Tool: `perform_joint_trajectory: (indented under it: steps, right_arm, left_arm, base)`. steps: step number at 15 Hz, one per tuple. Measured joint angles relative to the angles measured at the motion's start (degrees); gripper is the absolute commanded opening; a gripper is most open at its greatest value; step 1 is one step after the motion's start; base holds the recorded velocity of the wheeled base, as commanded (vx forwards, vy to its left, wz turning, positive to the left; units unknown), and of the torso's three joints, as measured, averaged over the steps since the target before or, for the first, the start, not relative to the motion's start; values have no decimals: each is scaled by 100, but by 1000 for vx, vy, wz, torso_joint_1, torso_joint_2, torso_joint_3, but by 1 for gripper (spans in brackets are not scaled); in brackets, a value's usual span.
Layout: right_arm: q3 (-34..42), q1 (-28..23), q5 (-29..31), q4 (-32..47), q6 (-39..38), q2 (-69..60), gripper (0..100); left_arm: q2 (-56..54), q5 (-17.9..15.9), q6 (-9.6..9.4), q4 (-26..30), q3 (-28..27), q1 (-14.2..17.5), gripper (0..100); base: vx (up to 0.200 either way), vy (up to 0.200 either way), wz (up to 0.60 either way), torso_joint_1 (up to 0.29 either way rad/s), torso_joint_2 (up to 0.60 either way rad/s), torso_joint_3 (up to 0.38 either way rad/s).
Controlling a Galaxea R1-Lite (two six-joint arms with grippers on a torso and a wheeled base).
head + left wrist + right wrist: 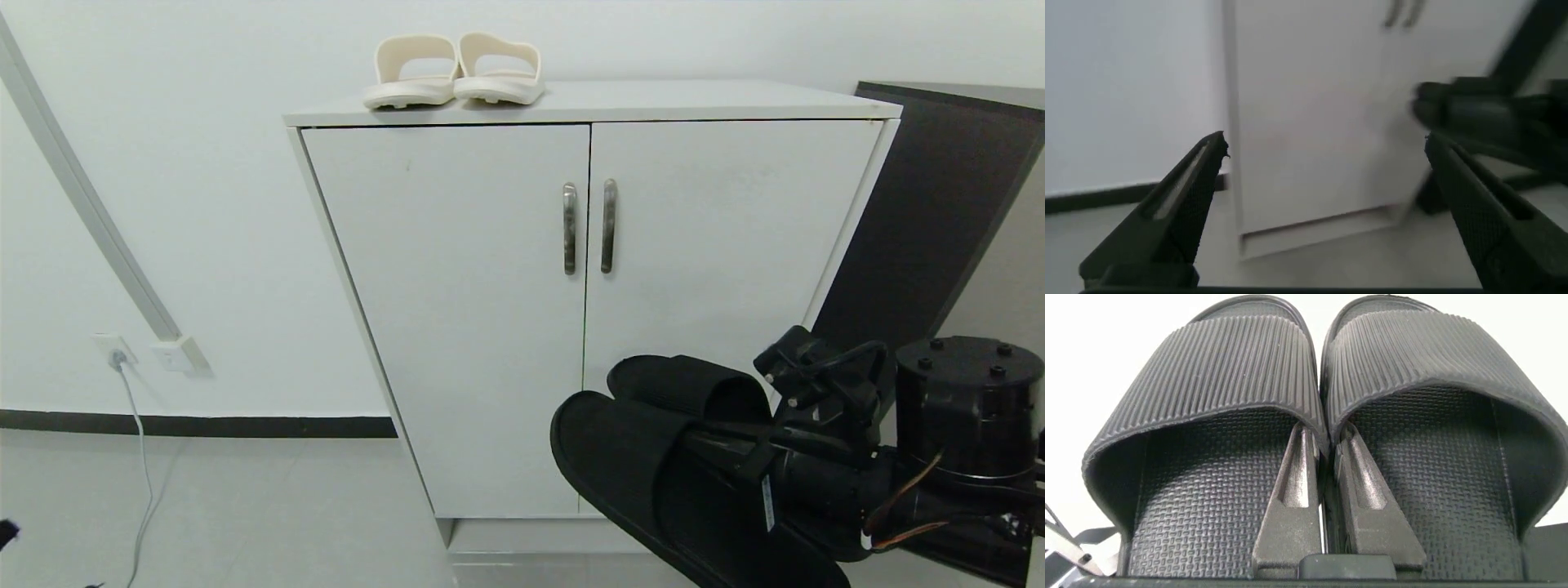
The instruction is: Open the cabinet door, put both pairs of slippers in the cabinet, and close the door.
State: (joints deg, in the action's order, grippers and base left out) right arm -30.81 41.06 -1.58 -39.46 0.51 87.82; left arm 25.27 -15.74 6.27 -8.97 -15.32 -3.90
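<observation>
- The white cabinet (457, 327) stands against the wall with both doors shut, and their edges meet at the middle seam
- The shut doors lie between the held slippers and the cabinet's inside
- A dark panel (931, 220) leans or stands just beside the cabinet's right side; whether it touches cannot be told
- The black slippers (637, 457) hang off the floor in front of the lower part of the cabinet's right door, side by side and tilted on edge, with their toe ends towards the cabinet
- The right gripper (718, 445) carries that pair: in the right wrist view its fingers (1290, 506) sit one inside each slipper under the ribbed strap, drawn narrow so that the two inner side walls are pinched together between them
- The left gripper (1324, 147) hangs low, out before the cabinet's left front corner, its fingers (1184, 204) spread wide and touching nothing, with the cabinet's base seen between them
- The cream slippers (490, 82) rest flat on the cabinet's top, over the left door, the two touching each other, with their heels at the front edge
- Two upright metal handles (569, 229) sit on either side of the cabinet's middle seam, near the top of the doors, both untouched
- A wall socket (110, 349) with a grey cable (145, 482) hanging to the floor sits low on the wall, well to the left of the cabinet
</observation>
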Motion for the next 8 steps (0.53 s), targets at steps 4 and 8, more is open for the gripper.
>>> perform_joint_trajectory:
  steps: [4, 8]
  right_arm:
    - [29, 6, -22, 5, 0, -6, 0]
    - [40, -10, -5, 5, -7, 0, 0]
  left_arm:
    - [1821, -1393, 38, -1026, -578, -336, 100]
    - [3399, -1660, 317, -1257, -1874, -1097, 100]
  base:
    - [0, 0, 0, 0, 0, 0]
    - [0, 0, 0, 0, 0, 0]
